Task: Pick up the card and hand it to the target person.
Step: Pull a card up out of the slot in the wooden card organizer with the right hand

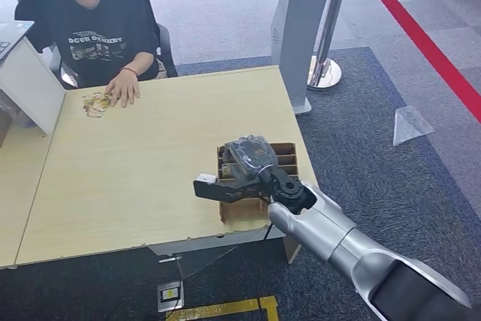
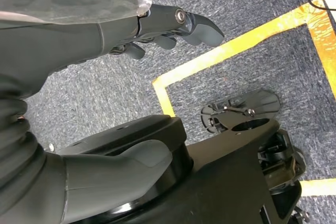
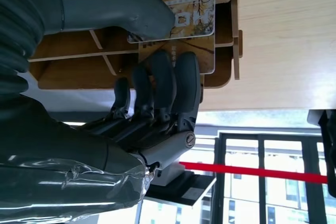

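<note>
A slotted wooden card holder [image 1: 283, 157] stands at the table's front right edge. Cards with a yellow tree picture [image 3: 190, 3] sit upright in it. My right hand [image 1: 252, 167] hovers over the holder; its dark fingers [image 3: 174, 77] curl down at a card's edge while the thumb [image 1: 207, 188] reaches over the card's face, opposite them. No card is lifted. The person [image 1: 93, 20] sits at the far left side, one hand [image 1: 123, 88] resting on the table. My left hand [image 2: 158, 30] hangs over the floor and holds nothing.
Another picture card [image 1: 96, 103] lies by the person's hand. A white panel stands at the table's left. A grey kiosk stand [image 1: 297, 28] and a metal post base [image 1: 325, 73] rise behind the wooden table [image 1: 142, 171].
</note>
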{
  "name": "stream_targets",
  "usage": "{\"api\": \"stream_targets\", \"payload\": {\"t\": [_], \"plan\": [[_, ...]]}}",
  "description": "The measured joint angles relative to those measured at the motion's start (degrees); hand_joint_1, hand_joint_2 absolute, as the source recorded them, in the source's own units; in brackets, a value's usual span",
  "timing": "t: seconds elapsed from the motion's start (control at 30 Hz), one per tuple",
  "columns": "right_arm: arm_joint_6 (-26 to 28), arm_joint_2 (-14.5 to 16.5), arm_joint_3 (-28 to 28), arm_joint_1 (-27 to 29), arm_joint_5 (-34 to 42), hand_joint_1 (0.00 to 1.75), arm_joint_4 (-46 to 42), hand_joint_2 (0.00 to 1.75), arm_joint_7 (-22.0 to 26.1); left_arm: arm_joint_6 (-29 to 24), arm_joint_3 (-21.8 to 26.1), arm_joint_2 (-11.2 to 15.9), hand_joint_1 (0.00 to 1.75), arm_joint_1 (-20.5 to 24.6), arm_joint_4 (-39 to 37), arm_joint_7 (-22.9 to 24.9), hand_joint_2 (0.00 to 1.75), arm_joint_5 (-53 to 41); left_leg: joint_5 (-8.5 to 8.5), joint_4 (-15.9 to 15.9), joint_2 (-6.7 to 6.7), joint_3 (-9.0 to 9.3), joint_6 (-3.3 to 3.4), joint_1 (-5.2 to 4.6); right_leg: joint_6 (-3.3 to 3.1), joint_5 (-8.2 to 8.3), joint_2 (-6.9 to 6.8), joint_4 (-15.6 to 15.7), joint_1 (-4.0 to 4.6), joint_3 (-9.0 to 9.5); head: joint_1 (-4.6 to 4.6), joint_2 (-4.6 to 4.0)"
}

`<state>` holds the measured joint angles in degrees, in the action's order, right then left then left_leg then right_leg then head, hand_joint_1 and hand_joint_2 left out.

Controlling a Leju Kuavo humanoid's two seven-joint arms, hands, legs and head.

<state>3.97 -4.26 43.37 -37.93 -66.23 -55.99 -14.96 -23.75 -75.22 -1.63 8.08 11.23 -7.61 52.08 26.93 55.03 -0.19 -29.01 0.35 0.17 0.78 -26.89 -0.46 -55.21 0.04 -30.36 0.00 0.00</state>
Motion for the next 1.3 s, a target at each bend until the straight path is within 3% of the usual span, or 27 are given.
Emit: {"api": "stream_targets", "payload": {"t": [1.3], "plan": [[-0.6, -0.1, 1.6, 2.2, -0.6, 0.96, -0.6, 1.75, 0.7, -0.3, 0.8, -0.1, 0.00, -0.4, 0.0, -0.3, 1.75, 0.9, -0.02, -0.1, -0.02, 0.06, 0.00, 0.01, 0.00, 0.02, -0.02, 0.1, 0.01, 0.07, 0.00, 0.00]]}}
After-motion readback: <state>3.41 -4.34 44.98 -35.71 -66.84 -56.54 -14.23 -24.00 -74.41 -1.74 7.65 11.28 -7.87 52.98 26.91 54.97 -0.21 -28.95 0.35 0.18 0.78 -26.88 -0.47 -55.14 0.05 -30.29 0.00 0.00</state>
